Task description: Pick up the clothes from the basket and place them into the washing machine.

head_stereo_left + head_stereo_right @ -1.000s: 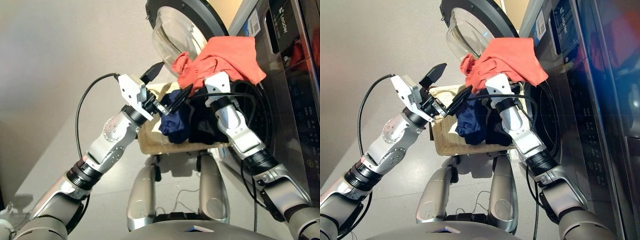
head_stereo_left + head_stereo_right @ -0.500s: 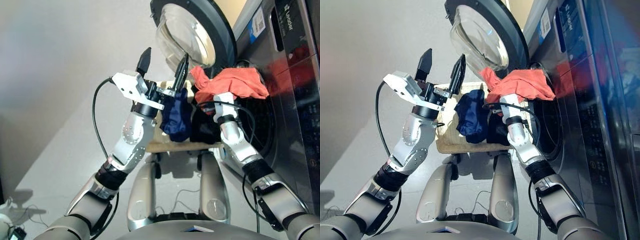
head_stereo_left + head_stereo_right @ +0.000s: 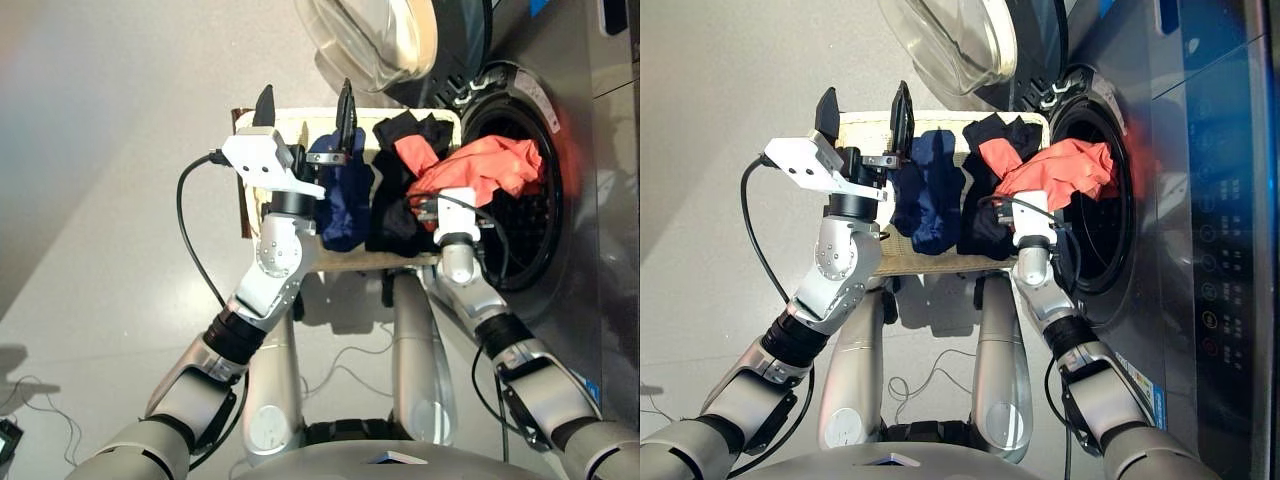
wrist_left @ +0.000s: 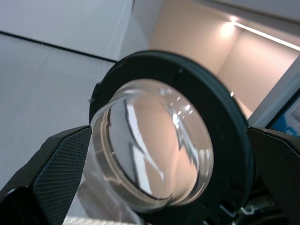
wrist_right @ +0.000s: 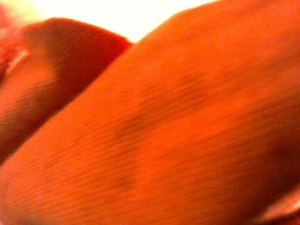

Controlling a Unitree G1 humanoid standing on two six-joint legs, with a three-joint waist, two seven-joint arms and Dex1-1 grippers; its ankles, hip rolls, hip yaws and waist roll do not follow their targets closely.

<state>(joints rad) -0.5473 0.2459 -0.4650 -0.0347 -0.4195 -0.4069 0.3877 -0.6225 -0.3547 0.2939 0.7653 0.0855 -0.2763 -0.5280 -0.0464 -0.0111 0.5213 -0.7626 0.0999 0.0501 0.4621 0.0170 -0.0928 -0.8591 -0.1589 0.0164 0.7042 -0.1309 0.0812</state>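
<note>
The cream-white basket (image 3: 296, 122) stands before the washing machine (image 3: 1210, 150), holding a navy blue garment (image 3: 345, 195) and a black garment (image 3: 398, 205) side by side. My left gripper (image 3: 305, 108) is raised above the basket's left part, open and empty, its fingers (image 4: 51, 173) pointing at the glass door (image 4: 154, 150). My right gripper (image 3: 436, 196) is shut on the orange-red garment (image 3: 475, 165), which covers it and reaches into the mouth of the drum hole (image 3: 525, 225). That same cloth (image 5: 154, 131) fills the right wrist view.
The open porthole door (image 3: 390, 40) hangs over the basket's far side, close above my left gripper. A dark brown edge (image 3: 243, 205) sticks out at the basket's left. Thin cables (image 3: 350, 365) lie on the grey floor near me.
The camera has tilted down. My right gripper has lowered the orange-red garment from beside the door to the drum's mouth. My left gripper has swung upright and stayed open.
</note>
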